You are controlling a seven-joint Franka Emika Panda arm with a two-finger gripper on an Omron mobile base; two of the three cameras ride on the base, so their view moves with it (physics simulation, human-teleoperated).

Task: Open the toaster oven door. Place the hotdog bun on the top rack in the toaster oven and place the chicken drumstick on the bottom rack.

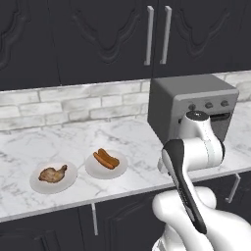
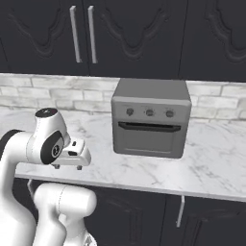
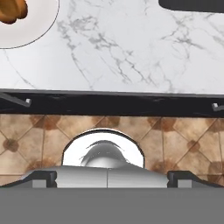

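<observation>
Left base view: on the marble bench (image 1: 122, 137), the drumstick (image 1: 53, 173) and the bun (image 1: 106, 159) lie on separate white plates, side by side — well left of the grey oven (image 1: 191, 105).

Right base view: the oven's door (image 2: 146, 138) is shut; the hand (image 2: 72, 166) hangs over the bench's front edge.

Hand view: both fingertips sit far apart — wide, holding nothing; the brown food at top left is probably the bun.
</observation>
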